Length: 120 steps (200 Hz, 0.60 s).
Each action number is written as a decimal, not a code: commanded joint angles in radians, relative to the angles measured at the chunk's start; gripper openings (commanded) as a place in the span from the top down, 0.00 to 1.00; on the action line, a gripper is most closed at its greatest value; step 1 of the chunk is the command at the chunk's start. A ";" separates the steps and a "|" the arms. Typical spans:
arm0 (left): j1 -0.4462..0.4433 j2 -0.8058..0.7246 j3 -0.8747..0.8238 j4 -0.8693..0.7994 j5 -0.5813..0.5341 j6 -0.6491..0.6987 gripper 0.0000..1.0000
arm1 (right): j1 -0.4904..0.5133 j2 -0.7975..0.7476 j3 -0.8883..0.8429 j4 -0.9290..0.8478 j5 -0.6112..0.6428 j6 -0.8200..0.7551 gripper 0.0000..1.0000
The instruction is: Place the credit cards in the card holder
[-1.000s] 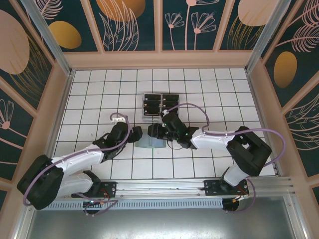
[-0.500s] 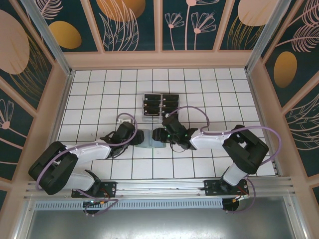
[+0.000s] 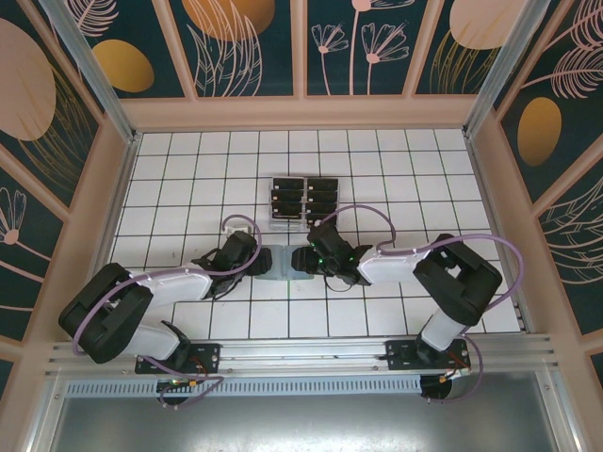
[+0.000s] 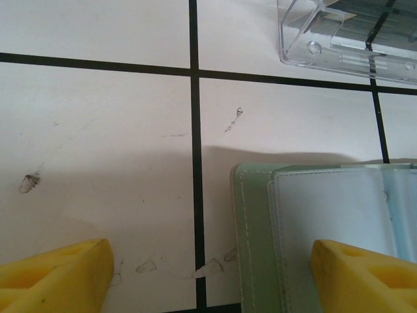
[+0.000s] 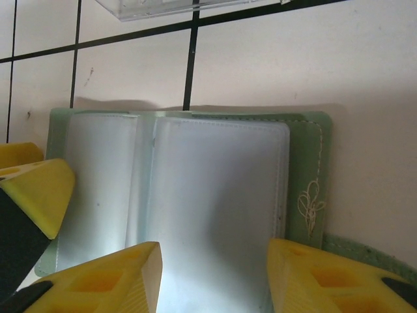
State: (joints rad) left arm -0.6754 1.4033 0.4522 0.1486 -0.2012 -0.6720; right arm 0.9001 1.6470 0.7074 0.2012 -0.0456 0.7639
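The holder (image 3: 281, 265) lies open on the tabletop (image 3: 188, 169); the cards (image 3: 303, 200) sit on its far side. My left pincer (image 4: 208, 255) is spread across its left edge, and my right pincer (image 5: 214, 254) is spread over the sleeves (nothing pinched). Risk: uneven pressing could slide or shut the holder.

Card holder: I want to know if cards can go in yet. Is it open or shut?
Open: the card holder lies spread flat, clear inner sleeves facing up inside its green cover.
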 commanded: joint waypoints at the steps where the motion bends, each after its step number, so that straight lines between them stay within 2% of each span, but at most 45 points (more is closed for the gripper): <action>1: -0.003 0.027 -0.020 0.028 0.002 0.012 0.20 | -0.006 0.038 -0.008 0.012 0.007 -0.011 0.53; 120: -0.003 0.065 -0.047 0.090 0.025 0.004 0.22 | -0.005 0.066 -0.002 0.192 -0.173 0.021 0.54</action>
State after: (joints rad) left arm -0.6773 1.4174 0.4301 0.2058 -0.2241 -0.6724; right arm 0.8970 1.6917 0.7074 0.3286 -0.1673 0.7681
